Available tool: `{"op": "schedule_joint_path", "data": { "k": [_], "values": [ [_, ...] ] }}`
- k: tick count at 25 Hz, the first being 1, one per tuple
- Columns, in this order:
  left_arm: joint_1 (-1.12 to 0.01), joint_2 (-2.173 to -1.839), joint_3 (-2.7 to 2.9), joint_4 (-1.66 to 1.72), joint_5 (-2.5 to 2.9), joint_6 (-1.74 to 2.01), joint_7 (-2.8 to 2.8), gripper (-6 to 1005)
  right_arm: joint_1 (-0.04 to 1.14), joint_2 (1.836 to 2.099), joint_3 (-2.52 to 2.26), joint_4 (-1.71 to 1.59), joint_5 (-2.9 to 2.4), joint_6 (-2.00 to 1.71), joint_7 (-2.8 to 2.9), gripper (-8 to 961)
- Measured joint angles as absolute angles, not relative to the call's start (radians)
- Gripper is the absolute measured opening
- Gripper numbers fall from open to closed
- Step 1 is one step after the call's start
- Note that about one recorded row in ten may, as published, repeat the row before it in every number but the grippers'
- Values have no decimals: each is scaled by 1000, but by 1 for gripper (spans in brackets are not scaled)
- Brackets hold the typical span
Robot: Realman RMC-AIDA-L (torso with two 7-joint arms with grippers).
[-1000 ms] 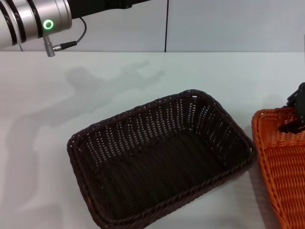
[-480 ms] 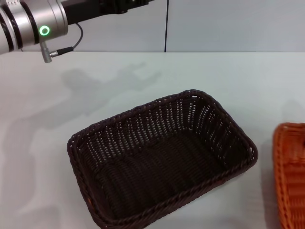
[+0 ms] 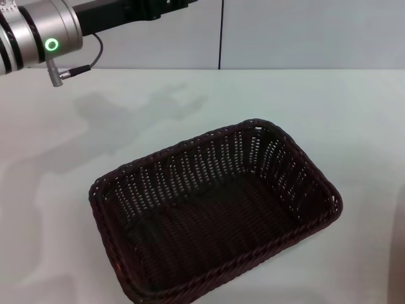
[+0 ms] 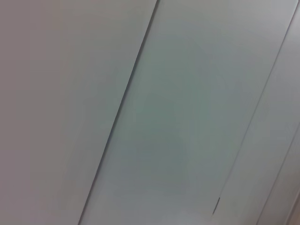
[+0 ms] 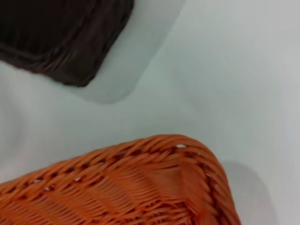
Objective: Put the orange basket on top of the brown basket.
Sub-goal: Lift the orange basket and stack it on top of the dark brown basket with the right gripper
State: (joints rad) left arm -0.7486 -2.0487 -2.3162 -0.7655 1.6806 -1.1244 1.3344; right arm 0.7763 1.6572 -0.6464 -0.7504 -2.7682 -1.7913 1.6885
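Note:
The brown basket (image 3: 212, 215) sits empty on the white table in the middle of the head view. One of its corners also shows in the right wrist view (image 5: 70, 42). The orange basket (image 5: 122, 187) shows only in the right wrist view, as a corner of braided rim and woven side close under the camera, apart from the brown basket with bare table between them. It is out of the head view. Neither gripper's fingers show. My left arm (image 3: 44, 35) is raised at the back left, above the table.
The white table (image 3: 329, 107) spreads all round the brown basket. A pale panelled wall (image 3: 285, 31) stands behind the table's far edge. The left wrist view shows only wall panels (image 4: 178, 117). The arm's shadow (image 3: 126, 114) lies on the table at the back left.
The orange basket and the right gripper at its rim have slid off the right edge of the head view. The left arm has drifted a little to the left. The brown basket has not moved.

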Motion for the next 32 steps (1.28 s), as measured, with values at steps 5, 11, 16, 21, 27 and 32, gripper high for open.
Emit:
{"op": "schedule_joint_path", "data": {
  "k": [5,11,16,21,27,32],
  "values": [
    [-748,-2043,-2317,-765,1670,-1122,1333,739,749,1638,-416,-767,-2756,-1875,1695,130],
    [-745,-2034,-2318,-765,1664,-1120,1332,739,664,1646,-243,-777,-2621,-1972,1709,130],
    [-744,-2022,-2318,-765,1664,-1121,1332,739,540,1657,-227,-724,-2292,-1974,1767,130],
    [-745,-2006,-2304,-764,1670,-1131,1326,738,479,1732,-224,-652,-2053,-1968,1833,130],
    [-747,-1997,-2290,-754,1673,-1148,1324,738,475,1832,-213,-656,-1992,-1964,1839,129],
    [-744,-1989,-2291,-749,1673,-1177,1323,738,500,1937,-218,-660,-1955,-1937,1827,129]
  ]
}}
